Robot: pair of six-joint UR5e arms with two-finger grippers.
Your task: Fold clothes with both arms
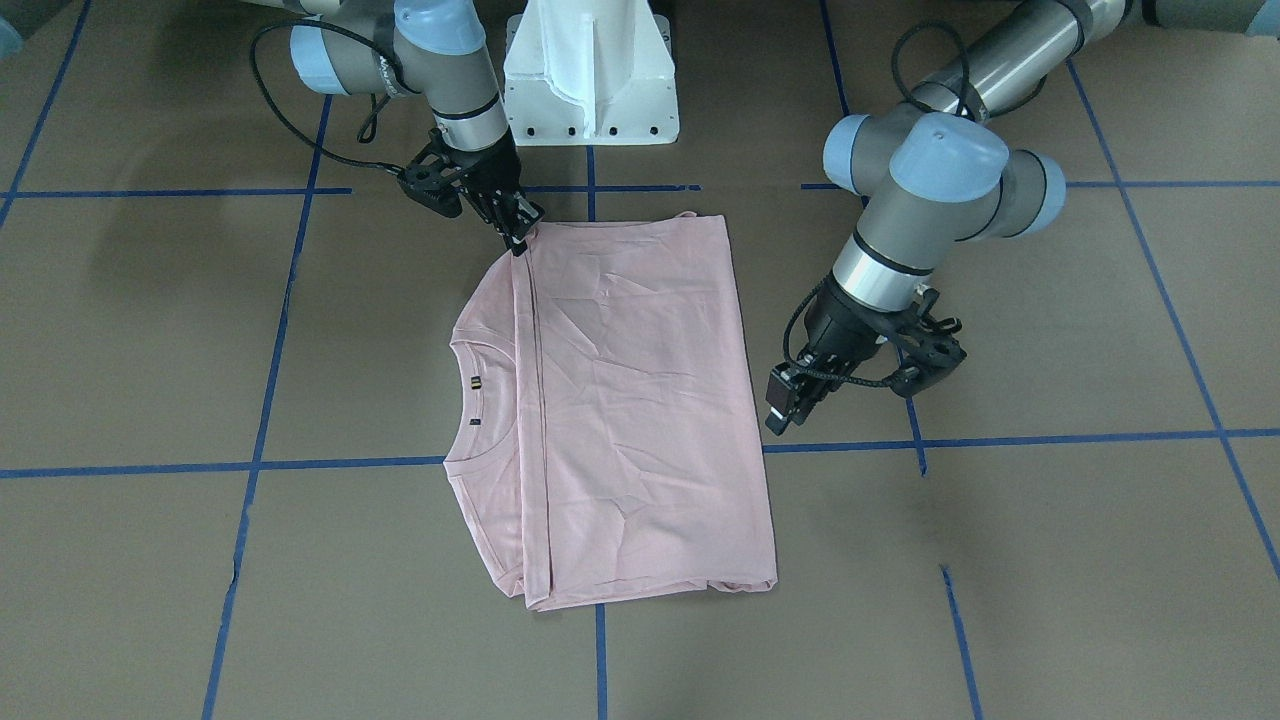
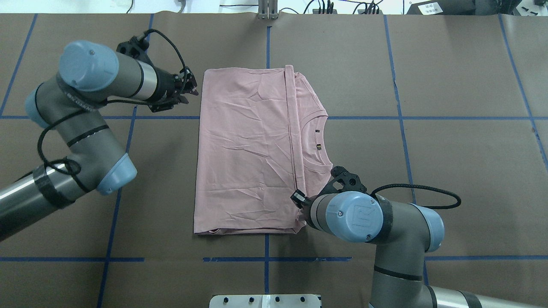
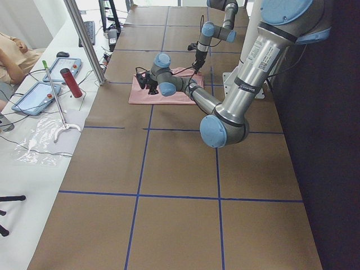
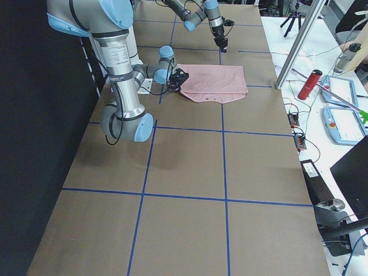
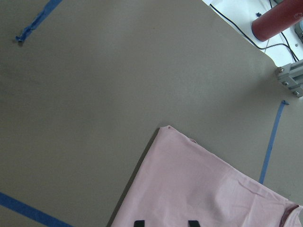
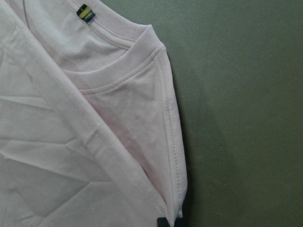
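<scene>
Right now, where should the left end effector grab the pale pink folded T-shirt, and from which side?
Probably the folded-edge corner of the pale pink folded T-shirt beside the open left end effector, approached from over the brown table outside it. The layers there lie flat, so one pinch should catch them all.

Bare desk point(image 2: 449, 171) spreads across the overhead view's right; shirt point(image 2: 244, 149) fills its centre, white base point(image 2: 265, 300) its bottom edge.
</scene>
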